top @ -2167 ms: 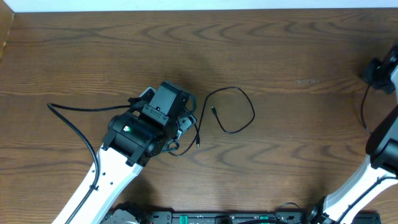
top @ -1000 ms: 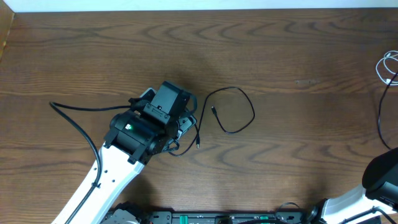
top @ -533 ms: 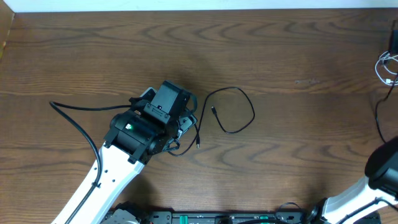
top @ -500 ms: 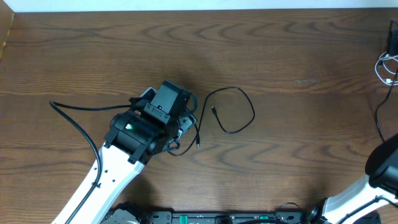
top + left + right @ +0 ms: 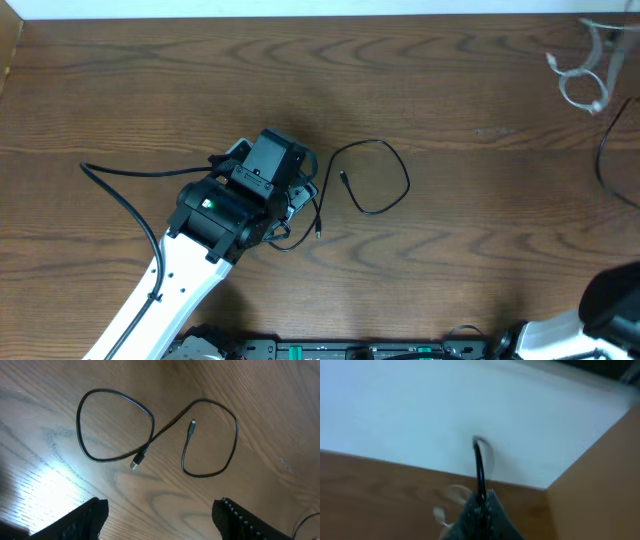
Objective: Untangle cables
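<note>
From above, the thin white cable has swung up to the far right corner of the brown wooden table. It is well apart from the thin black cable still curled in the middle, so the knot is undone. From the left wrist, the left gripper hangs over the black cable, fingers wide apart. The blurry right wrist view shows the right gripper pressed together, seemingly pinching the white cable.

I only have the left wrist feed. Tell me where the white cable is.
Observer: Overhead shows the white cable in the far right corner, blurred.
Operator: Report the right hand.
Observer: The right hand is shut. Blurred white loops show just left of it in its own view, so I cannot tell if it has a grip.
Operator: Confirm the cables are separated.
Observer: Yes. The black cable lies near the middle of the table, well apart from the white one.
</note>
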{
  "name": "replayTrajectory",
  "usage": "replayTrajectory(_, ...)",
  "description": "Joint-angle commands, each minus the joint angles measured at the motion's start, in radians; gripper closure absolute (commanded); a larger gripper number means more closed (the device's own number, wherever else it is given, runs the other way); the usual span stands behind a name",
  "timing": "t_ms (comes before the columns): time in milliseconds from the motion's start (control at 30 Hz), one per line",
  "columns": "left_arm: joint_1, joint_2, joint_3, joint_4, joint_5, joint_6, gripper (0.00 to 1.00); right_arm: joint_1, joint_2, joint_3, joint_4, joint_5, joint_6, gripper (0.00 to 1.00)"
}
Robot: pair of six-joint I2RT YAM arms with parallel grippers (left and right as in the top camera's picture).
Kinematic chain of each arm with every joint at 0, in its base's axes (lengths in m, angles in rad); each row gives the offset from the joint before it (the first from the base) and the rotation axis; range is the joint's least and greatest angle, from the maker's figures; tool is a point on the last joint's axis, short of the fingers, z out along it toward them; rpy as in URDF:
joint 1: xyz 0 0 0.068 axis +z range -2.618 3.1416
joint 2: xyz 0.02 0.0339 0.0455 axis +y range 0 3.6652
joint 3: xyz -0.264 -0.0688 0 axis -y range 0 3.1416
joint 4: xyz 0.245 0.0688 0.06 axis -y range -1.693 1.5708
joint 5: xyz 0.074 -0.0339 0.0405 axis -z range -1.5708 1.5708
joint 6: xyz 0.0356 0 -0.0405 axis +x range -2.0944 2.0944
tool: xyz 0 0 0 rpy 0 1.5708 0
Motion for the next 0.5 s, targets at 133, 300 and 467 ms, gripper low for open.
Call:
replayTrajectory(133,0.003,0.004,0.005,-0.003,-0.013,0.014,0.28,-0.015,0.064,-0.028,-0.069,0.039,-0.095,0.99)
replayTrajectory(300,0.003,0.004,0.005,-0.007,-0.013,0.014,0.28,-0.023,0.011,-0.025,0.106,0.444,0.332,0.99)
replayTrajectory(467,0.003,0.004,0.005,0.003,-0.013,0.013,0.28,-0.027,-0.017,-0.026,0.109,0.344,0.486,0.99)
